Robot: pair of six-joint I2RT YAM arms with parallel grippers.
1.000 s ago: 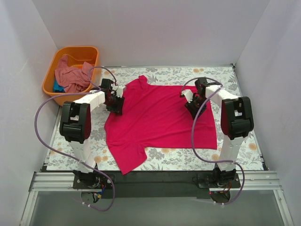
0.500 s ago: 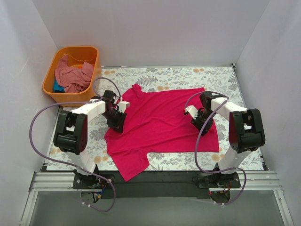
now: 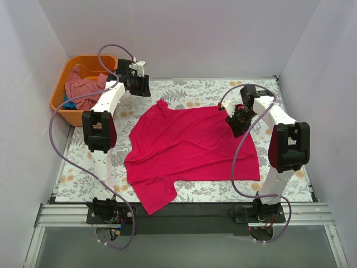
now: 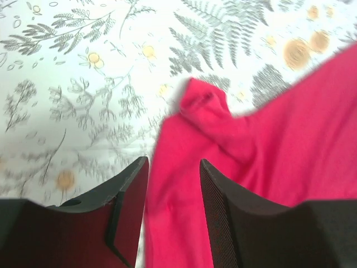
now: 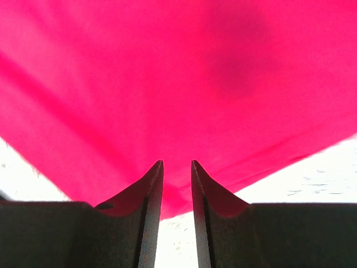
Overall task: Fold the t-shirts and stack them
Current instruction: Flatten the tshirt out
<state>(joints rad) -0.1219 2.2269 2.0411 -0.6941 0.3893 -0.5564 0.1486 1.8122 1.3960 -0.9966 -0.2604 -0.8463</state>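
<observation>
Crimson-pink t-shirt (image 3: 189,146) lies well below released left tool (image 4: 174,162); whether right tool (image 5: 177,162) grips it, cannot tell.

Left arm (image 3: 107,103): stretched far; left gripper (image 3: 139,85) in the upper left, jaws parted.
Right arm (image 3: 277,120): bent; right gripper (image 3: 237,120) right of centre, jaws nearly together.

Crimson-pink t-shirt (image 3: 192,142) on floral table cloth (image 3: 189,89); salmon tee (image 3: 81,89) in orange tub (image 3: 62,115).
</observation>
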